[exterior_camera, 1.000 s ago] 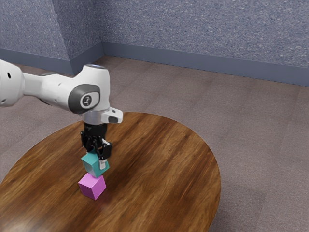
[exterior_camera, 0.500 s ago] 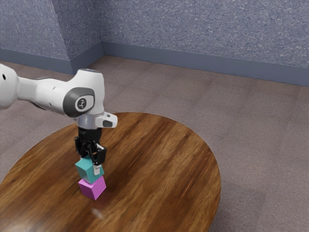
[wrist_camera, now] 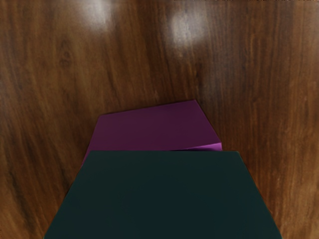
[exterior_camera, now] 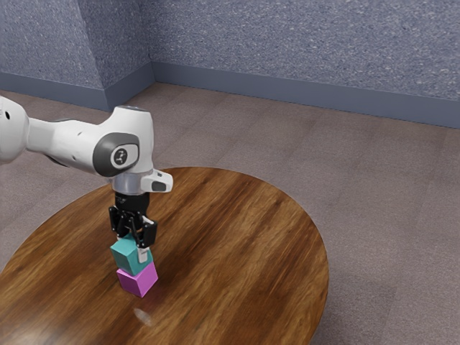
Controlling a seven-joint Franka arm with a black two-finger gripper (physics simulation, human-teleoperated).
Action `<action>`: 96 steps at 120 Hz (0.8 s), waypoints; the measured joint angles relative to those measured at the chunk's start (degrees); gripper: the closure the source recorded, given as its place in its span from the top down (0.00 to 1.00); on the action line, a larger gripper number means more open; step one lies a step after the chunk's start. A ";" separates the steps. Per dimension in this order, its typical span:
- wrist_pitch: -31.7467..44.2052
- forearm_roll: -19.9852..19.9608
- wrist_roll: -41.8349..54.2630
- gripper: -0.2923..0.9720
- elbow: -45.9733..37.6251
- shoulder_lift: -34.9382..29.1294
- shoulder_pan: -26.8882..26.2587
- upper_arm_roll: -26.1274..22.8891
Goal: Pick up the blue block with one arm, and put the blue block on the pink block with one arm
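Note:
The blue-green block (exterior_camera: 126,254) rests on top of the pink block (exterior_camera: 138,280), which stands on the round wooden table (exterior_camera: 237,237). My gripper (exterior_camera: 131,244) comes straight down from above and is shut on the blue block, with a finger on each side of it. In the wrist view the blue block (wrist_camera: 164,196) is the dark teal shape just under my hand, and the pink block (wrist_camera: 154,130) juts out from beneath it, turned slightly against it.
The table's edge (exterior_camera: 320,287) curves round at the exterior view's right, with grey floor (exterior_camera: 374,187) beyond. A grey wall (exterior_camera: 287,43) with a dark baseboard runs across the back.
My gripper has carried the blue block down and toward the exterior view's left, from above and beside the pink block to resting on top of it.

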 joint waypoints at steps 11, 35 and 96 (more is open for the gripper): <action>0.09 -0.01 -0.17 0.54 0.00 0.01 -0.03 0.01; 0.06 -0.26 -0.27 0.66 0.00 0.01 -0.11 -0.03; -7.87 2.13 13.49 0.76 18.92 -12.74 -0.04 -6.98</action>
